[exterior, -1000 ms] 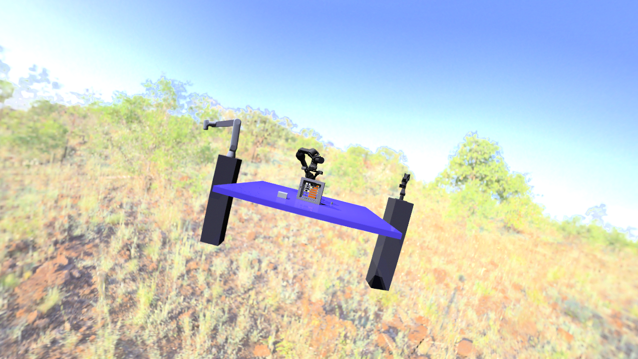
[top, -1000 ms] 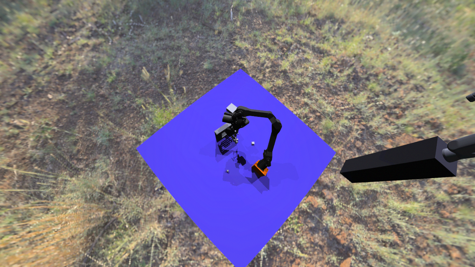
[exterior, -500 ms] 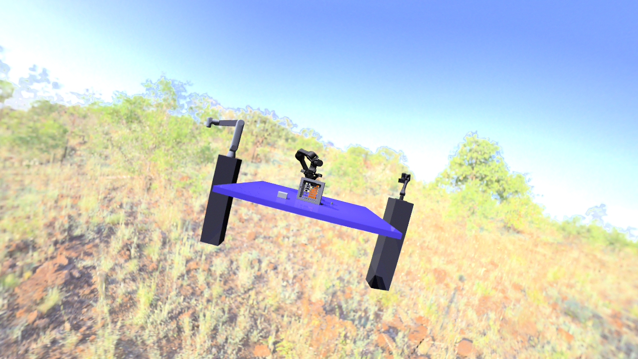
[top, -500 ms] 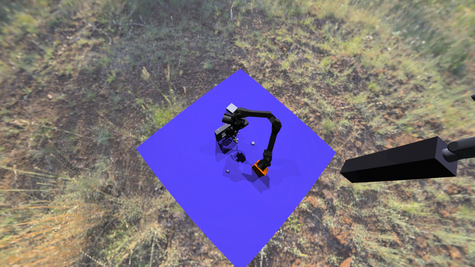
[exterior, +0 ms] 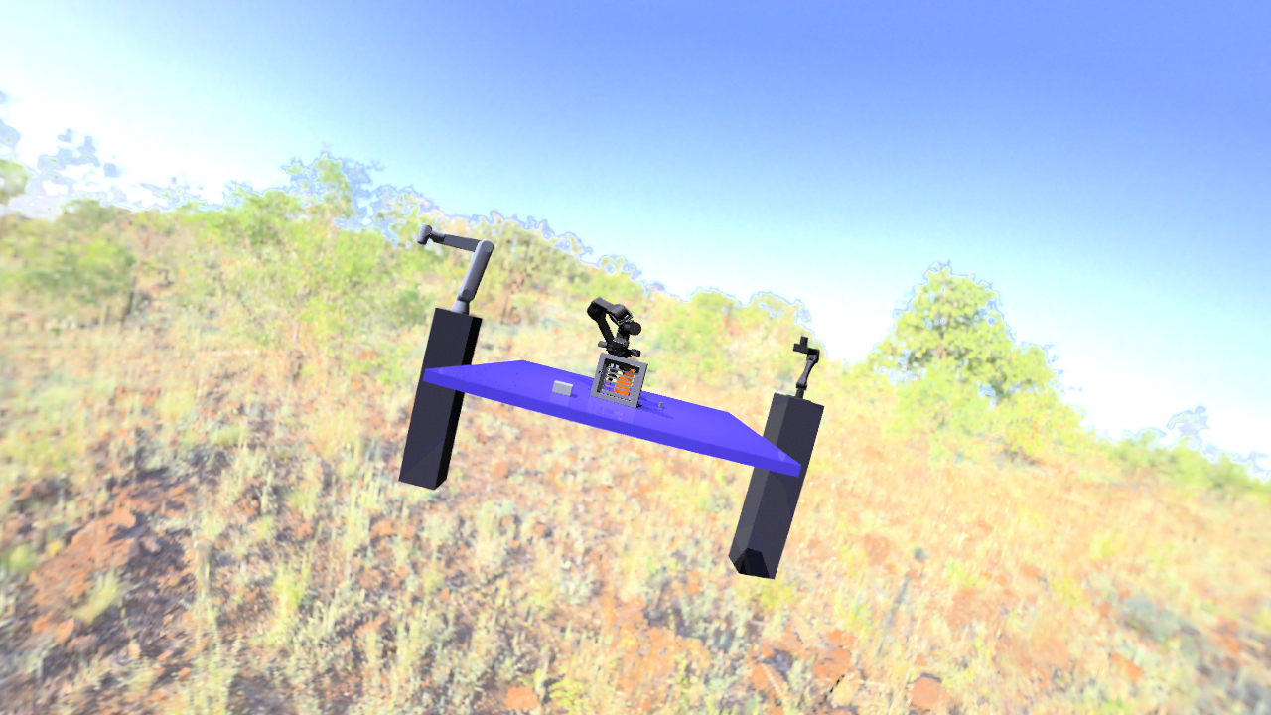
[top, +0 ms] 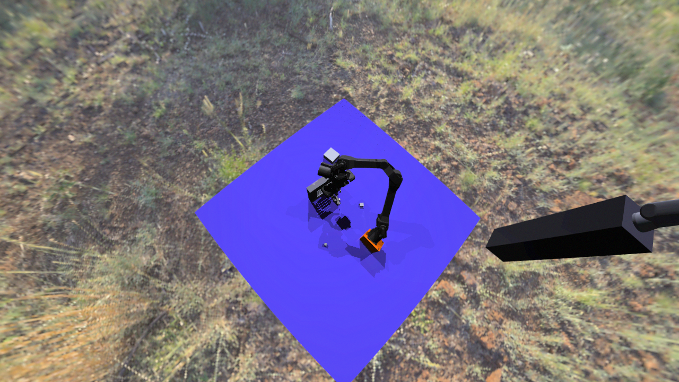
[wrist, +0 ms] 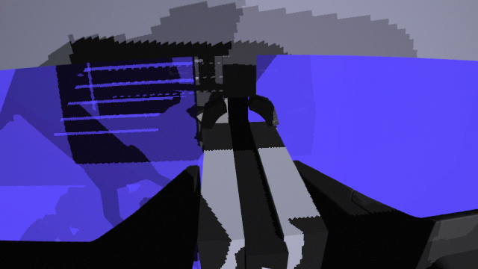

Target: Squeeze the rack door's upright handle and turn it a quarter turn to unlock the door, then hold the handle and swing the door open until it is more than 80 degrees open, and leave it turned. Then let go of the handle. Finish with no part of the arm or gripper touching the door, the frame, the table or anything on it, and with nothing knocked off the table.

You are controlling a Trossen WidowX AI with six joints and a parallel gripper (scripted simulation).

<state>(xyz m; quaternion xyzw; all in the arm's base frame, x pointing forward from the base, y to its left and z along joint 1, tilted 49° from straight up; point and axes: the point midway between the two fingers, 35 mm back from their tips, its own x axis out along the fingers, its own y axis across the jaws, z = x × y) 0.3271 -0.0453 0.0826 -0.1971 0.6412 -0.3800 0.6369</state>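
The rack frame (top: 314, 184) (exterior: 642, 382) (wrist: 343, 22) stands upright, its grey top bar across the top of the wrist view. The door shows only as thin bars inside the frame in the exterior view; it looks closed, but its exact angle is unclear. The handle (wrist: 220, 175), a light grey bar with a dark middle, sticks out from a black block (wrist: 240, 81) in front of the frame. My gripper (wrist: 243, 172) comes down from above and is shut on the handle, with a black finger against each side. How far the handle is turned cannot be told.
The blue table (top: 266, 213) (exterior: 497, 377) carries a pale box (top: 331, 154) (exterior: 562, 388) beside the rack and two small pale cubes (top: 361, 205) (top: 325, 245). The arm's orange base (top: 371, 240) stands in front. Dark pillars (top: 569, 232) (exterior: 440, 399) (exterior: 773, 498) with other arms stand around.
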